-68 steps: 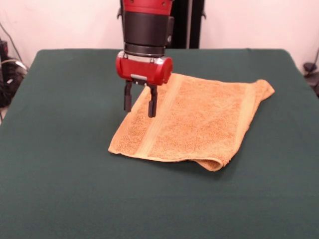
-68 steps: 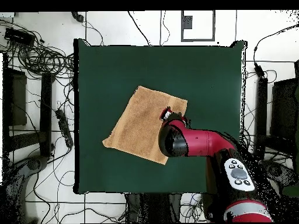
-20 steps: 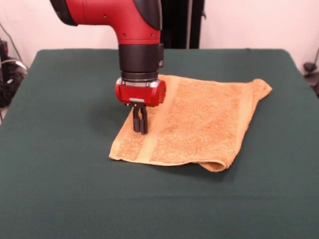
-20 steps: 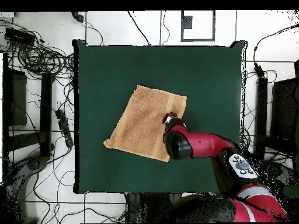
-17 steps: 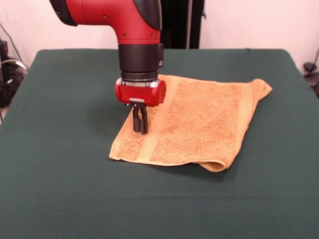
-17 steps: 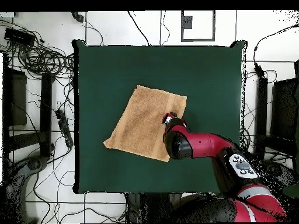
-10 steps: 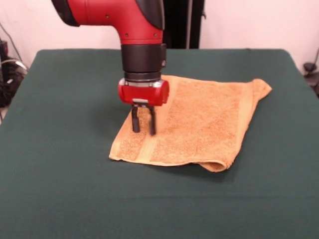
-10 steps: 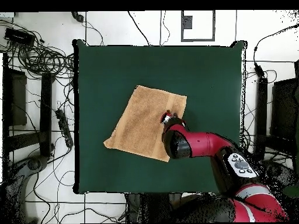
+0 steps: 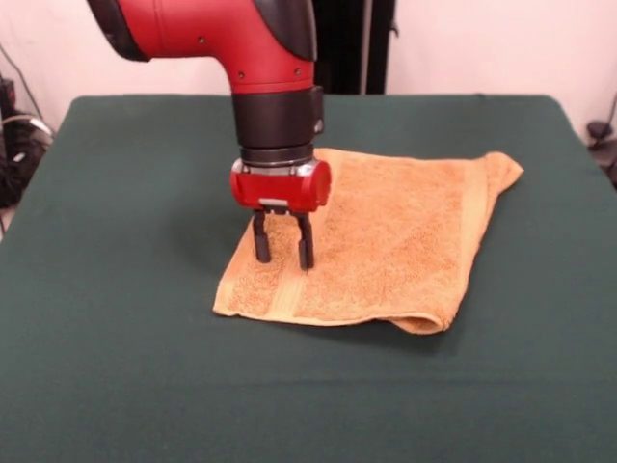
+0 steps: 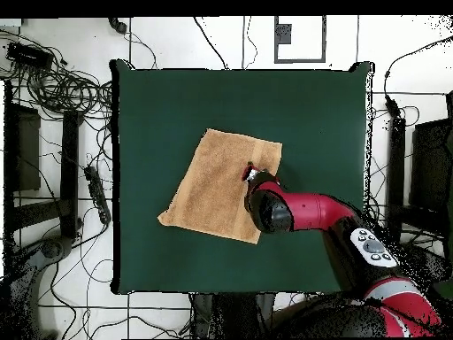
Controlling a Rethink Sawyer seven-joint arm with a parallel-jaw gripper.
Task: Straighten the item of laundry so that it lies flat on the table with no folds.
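The orange-tan towel (image 9: 386, 241) lies on the dark green table (image 9: 125, 174), folded over on itself, with a rolled fold at its near right corner and a bunched far right corner. In the overhead view the towel (image 10: 217, 186) sits left of the table's (image 10: 318, 115) middle. My gripper (image 9: 282, 253) is open, fingers down, over the towel's left woven band, tips at or just above the cloth, holding nothing. In the overhead view the gripper (image 10: 250, 173) shows at the towel's right edge, mostly hidden by the arm.
The red arm (image 10: 310, 212) reaches in from the lower right in the overhead view and covers part of the towel's right edge. Cables and stands (image 10: 53, 80) lie on the floor around the table.
The gripper was shut on the towel's left part a second ago; now its fingers are apart and it has shifted slightly right. The towel's right corner has moved a little.
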